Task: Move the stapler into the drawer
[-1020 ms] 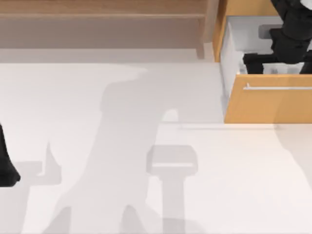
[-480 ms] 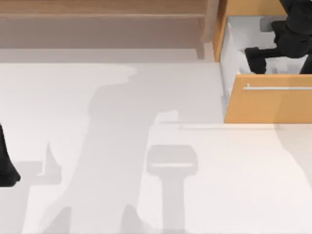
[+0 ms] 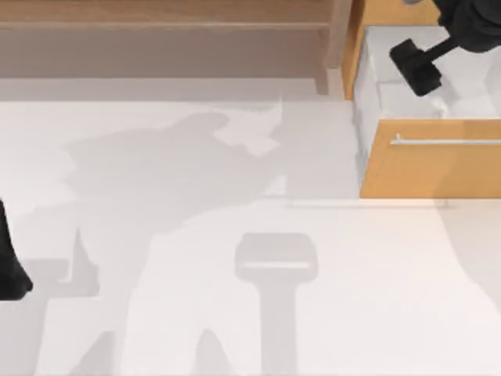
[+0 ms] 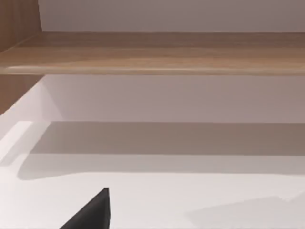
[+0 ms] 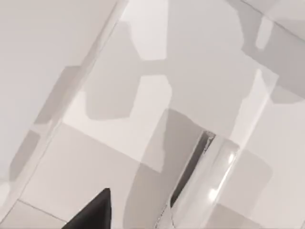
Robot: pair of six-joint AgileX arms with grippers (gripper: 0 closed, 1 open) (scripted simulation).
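Overhead, the right gripper (image 3: 417, 68) hangs above the open drawer (image 3: 430, 160), its finger state impossible to tell. The stapler (image 5: 202, 183) shows from the right wrist as a pale slim body lying on the drawer's white floor. Left gripper (image 3: 12, 274) sits parked at the table's (image 3: 235, 313) left edge, well apart from the drawer; finger state unreadable.

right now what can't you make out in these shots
- Right gripper, top view: over the open drawer; its arm is cut off by the picture's top edge, and whether it is open or shut cannot be told.
- Stapler, right wrist view: a pale glossy shape in the drawer, probably it; outline unclear.
- Left gripper, top view: cut off by the left edge.
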